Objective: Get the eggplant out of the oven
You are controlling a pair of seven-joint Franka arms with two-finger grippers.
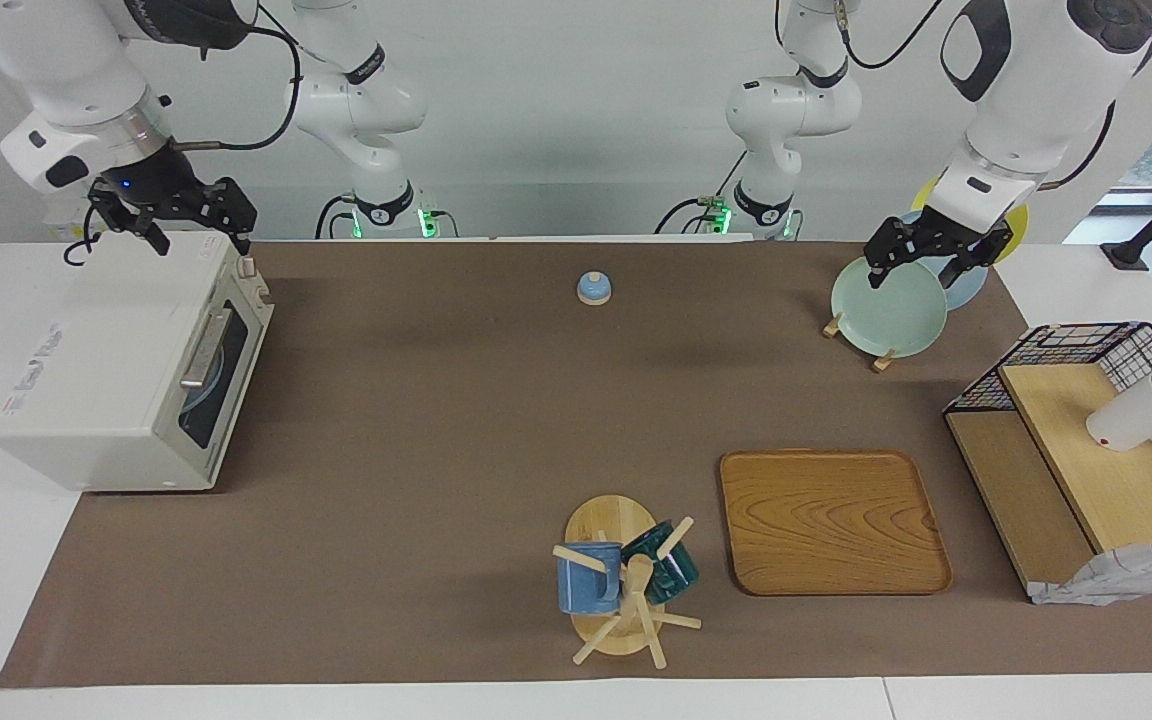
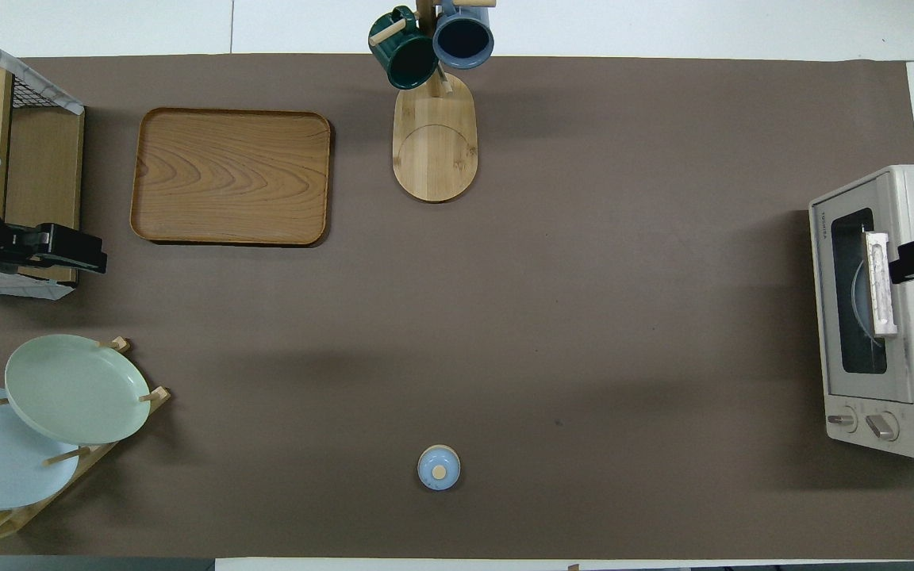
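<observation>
The cream-white oven (image 1: 86, 370) stands at the right arm's end of the table. Its dark glass door (image 2: 854, 293) is closed, and the silver bar handle (image 1: 204, 348) faces the middle of the table. Through the glass only a pale curved rim shows; the eggplant is hidden. My right gripper (image 1: 198, 240) hangs open and holds nothing, over the oven's top. My left gripper (image 1: 921, 272) hangs open and holds nothing, over the plate rack at the left arm's end.
A rack with a green plate (image 1: 888, 306) and other plates stands under the left gripper. A wooden tray (image 1: 831, 520), a mug tree (image 1: 626, 580) with two mugs, a small blue bell (image 1: 593, 288) and a wire-and-wood shelf (image 1: 1086, 450) holding a white cup are on the table.
</observation>
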